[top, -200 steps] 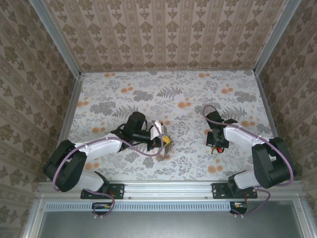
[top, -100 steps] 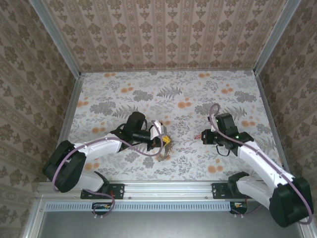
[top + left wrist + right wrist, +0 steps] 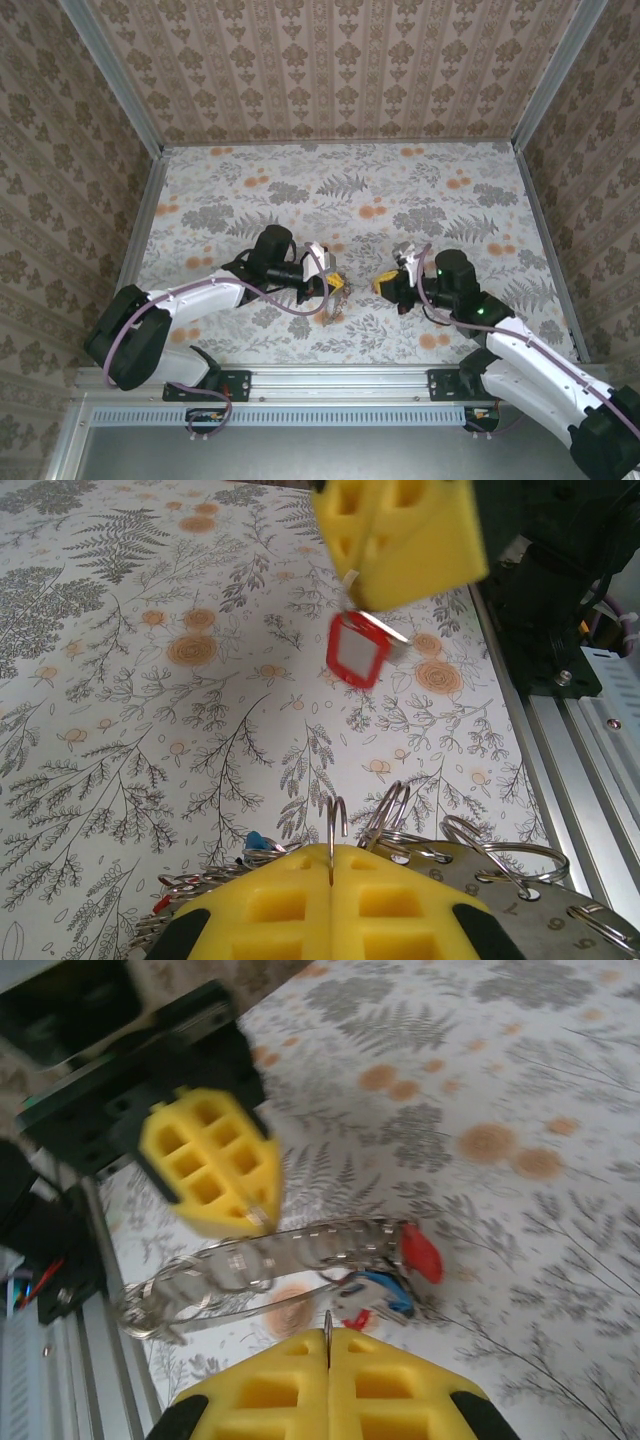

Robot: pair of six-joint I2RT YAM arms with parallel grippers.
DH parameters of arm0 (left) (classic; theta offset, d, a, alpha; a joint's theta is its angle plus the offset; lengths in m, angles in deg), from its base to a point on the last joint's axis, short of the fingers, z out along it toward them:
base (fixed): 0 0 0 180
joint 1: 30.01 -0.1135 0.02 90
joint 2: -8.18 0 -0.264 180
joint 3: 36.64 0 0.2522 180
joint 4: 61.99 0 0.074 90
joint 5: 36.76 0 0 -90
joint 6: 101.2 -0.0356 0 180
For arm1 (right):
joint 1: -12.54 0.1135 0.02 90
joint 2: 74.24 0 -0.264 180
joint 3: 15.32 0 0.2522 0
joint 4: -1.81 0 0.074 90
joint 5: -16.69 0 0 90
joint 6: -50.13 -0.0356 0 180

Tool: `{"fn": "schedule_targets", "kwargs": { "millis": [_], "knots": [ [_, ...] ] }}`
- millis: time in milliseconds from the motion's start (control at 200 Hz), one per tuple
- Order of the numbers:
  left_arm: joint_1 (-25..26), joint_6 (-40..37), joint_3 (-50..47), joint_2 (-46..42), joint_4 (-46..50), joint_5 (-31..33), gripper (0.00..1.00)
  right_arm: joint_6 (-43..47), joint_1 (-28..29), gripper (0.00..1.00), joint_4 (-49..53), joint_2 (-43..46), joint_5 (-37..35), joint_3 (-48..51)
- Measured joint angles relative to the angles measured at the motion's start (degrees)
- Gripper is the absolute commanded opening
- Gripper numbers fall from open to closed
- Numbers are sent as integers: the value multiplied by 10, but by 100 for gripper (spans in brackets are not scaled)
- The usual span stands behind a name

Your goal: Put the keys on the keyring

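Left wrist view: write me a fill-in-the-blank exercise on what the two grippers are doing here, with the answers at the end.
The key hanging from the right gripper has a ____ head.
The left gripper is shut on a wire loop of the ____.
The fingers of both grippers are coloured ____.
Missing words: red; keyring; yellow.

Keyring (image 3: 290, 1253) edge-on; coloured keys (image 3: 420, 1252) perhaps attached.
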Motion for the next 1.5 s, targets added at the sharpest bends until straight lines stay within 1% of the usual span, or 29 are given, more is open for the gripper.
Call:
{"fn": "schedule_targets", "kwargs": {
  "millis": [65, 340, 625, 870, 1135, 1350, 1500],
  "knots": [
    [0, 0, 0, 0, 0, 0, 0, 23, 17, 0, 0, -5, 0, -4],
    [0, 0, 0, 0, 0, 0, 0, 97, 53, 0, 5, -59, -9, -50],
    [0, 0, 0, 0, 0, 0, 0, 145, 63, 0, 2, -121, -15, -68],
    [0, 0, 0, 0, 0, 0, 0, 164, 72, 0, -1, -154, -8, -85],
    [0, 4, 0, 0, 0, 0, 0, 172, 82, 0, -11, -170, 0, -95],
    [0, 6, 0, 0, 0, 1, 0, 172, 96, 0, -11, -186, -26, -107],
    [0, 6, 0, 0, 0, 8, 0, 173, 107, 0, -13, -193, -57, -114]
  ]
}}
